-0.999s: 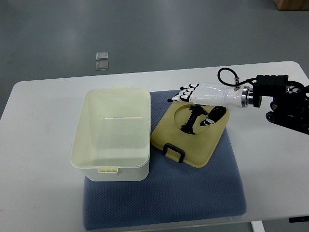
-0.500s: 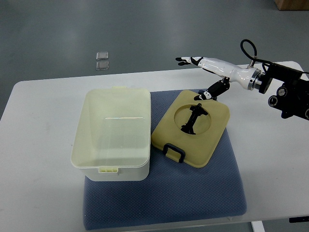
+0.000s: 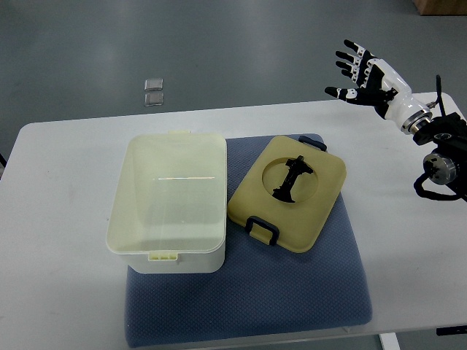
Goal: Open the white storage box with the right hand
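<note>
Fingers (image 3: 355,60) of the white-and-black right hand (image 3: 366,76) are spread, nothing held, above the desk's far right corner. Cream rectangular plastic storage box (image 3: 169,203) is seen lidless at the blue mat's (image 3: 277,299) left edge; its lid (image 3: 288,193) is laid beside it, task judged done.

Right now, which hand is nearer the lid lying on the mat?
Right. The right hand is raised with fingers spread, up and to the right of the lid, clear of it. The left hand is not in view.
</note>
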You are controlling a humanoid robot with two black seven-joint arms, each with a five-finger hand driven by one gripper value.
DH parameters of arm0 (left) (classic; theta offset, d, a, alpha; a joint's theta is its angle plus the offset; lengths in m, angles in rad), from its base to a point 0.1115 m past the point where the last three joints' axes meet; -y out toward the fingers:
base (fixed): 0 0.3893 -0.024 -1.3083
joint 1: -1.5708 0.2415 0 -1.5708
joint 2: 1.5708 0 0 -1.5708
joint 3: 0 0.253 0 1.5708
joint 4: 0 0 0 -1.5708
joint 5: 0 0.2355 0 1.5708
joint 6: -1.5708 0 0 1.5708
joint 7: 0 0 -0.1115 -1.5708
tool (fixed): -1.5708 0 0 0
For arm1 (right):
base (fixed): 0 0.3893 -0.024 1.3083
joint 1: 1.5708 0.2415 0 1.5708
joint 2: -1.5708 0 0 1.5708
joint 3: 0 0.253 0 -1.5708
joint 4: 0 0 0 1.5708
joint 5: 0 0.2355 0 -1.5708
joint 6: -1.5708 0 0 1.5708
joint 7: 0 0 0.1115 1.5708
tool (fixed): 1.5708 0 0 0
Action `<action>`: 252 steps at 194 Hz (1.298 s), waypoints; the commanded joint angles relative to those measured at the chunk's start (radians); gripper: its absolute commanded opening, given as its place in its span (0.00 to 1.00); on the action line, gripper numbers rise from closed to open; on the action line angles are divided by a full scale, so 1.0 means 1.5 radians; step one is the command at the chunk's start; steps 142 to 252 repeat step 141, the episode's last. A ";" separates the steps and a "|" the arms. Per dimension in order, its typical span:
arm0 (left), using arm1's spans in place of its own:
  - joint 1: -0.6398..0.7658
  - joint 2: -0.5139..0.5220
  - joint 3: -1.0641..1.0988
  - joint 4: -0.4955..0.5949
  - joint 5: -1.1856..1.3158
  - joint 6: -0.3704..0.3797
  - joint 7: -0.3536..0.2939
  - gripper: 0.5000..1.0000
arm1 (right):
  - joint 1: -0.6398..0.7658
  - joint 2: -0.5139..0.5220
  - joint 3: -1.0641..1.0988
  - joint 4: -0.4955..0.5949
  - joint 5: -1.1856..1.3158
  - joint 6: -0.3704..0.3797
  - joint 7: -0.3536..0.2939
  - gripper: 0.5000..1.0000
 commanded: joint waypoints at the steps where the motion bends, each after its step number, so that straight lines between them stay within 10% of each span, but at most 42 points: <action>1: 0.000 0.000 0.000 0.001 0.000 0.000 0.000 1.00 | -0.007 0.008 0.007 -0.005 0.084 -0.002 -0.017 0.86; 252: 0.000 0.000 0.000 0.000 0.000 0.000 -0.001 1.00 | -0.056 0.065 0.100 -0.006 0.147 -0.032 -0.046 0.86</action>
